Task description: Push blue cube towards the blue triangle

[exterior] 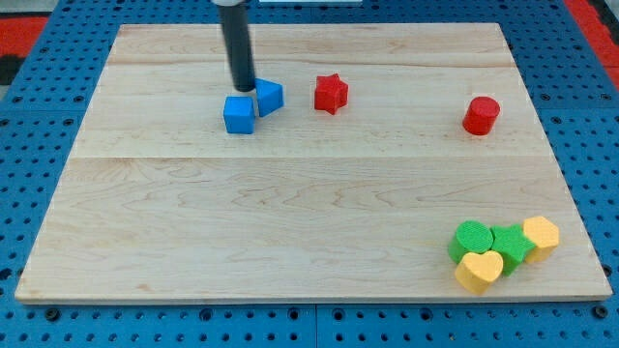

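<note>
Your blue cube (pixel 239 114) sits touching the blue triangle (pixel 269 97); my tip (pixel 244 89) rests just above both. No end effector jaws show. Block looks light, rigid, slippery: push flat-faced.

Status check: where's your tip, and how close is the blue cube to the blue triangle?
My tip at both blocks' top edges. Blue cube touching blue triangle. Nothing between them.

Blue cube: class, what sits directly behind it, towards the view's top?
Behind the blue cube stands my tip, with the blue triangle just to its right. The rod covers the board there, so whether the tip touches either block cannot be seen.
</note>
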You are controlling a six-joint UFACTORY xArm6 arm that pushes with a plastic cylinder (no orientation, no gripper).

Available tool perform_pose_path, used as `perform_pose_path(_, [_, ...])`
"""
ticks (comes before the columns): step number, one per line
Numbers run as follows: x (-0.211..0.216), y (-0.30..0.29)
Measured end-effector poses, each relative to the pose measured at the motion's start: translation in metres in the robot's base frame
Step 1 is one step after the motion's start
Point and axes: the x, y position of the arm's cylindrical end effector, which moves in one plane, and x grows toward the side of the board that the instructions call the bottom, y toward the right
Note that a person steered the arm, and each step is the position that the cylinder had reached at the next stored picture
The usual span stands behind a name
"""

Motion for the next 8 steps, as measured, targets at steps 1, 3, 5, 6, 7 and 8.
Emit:
perform_pose_path(1, [0.0, 0.043])
perform_pose_path(3, [0.006, -0.005])
perform_pose_path(5, [0.056, -0.136])
perform_pose_path(6, [0.062, -0.12])
perform_pose_path(7, [0.062, -0.083])
perform_pose_path(8, [0.062, -0.049])
